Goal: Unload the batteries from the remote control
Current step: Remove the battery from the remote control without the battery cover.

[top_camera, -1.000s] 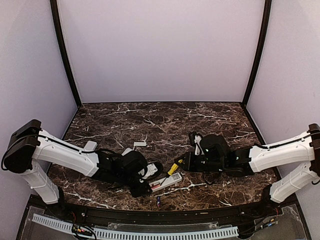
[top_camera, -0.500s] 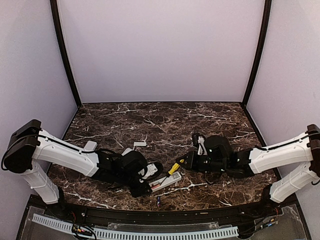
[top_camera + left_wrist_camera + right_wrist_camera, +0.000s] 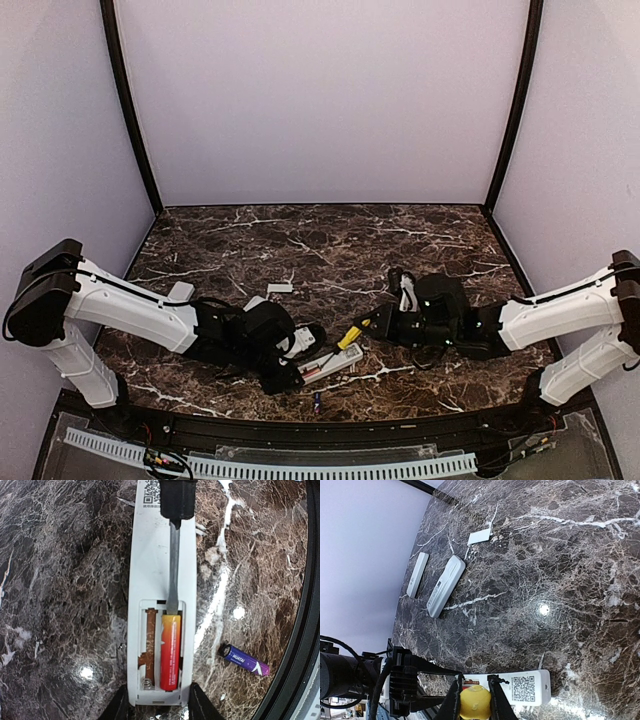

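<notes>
On the dark veined marble table (image 3: 400, 240) lie 3 slim white plastic remotes. The left gripper (image 3: 159, 706) is partly closed, its 2 fingers clamped on the end of the open white remote control (image 3: 150, 570). The other 2 remotes (image 3: 446, 586) rest side by side, well apart from it. The right gripper (image 3: 475, 700) is squeezed tight on the 1 yellow-handled screwdriver (image 3: 349, 336), whose flat blade runs along the remote and reaches the end of the orange-red cylindrical battery (image 3: 169, 652). That cell sits in the right slot, long axis parallel to the remote; the left slot shows a rusty contact strip. The 2nd cell, a blue-purple battery (image 3: 245, 660), lies slanted on the marble near the remote. 1 small white cover plate (image 3: 481, 536) lies beyond.
</notes>
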Tool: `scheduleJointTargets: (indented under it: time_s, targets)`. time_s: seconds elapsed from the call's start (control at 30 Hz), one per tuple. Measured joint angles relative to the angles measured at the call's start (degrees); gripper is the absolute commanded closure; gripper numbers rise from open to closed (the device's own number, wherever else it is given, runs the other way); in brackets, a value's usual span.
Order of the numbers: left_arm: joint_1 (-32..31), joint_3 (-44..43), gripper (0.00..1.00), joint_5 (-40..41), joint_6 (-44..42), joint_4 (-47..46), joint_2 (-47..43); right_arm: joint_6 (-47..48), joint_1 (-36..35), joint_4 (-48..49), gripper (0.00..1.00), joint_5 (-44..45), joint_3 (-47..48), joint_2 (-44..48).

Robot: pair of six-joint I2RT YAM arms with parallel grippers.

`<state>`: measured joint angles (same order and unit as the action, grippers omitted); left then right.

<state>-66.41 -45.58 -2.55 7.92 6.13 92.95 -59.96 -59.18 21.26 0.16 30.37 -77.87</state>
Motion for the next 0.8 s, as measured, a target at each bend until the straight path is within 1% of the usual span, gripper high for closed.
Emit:
scheduleJointTargets:
  time_s: [0.8]
  targets:
    - [0.0, -0.1, 0.76, 0.0, 0.0, 0.2, 0.0, -1.9, 0.8, 4.1, 1.00, -1.4, -2.3, 0.3]
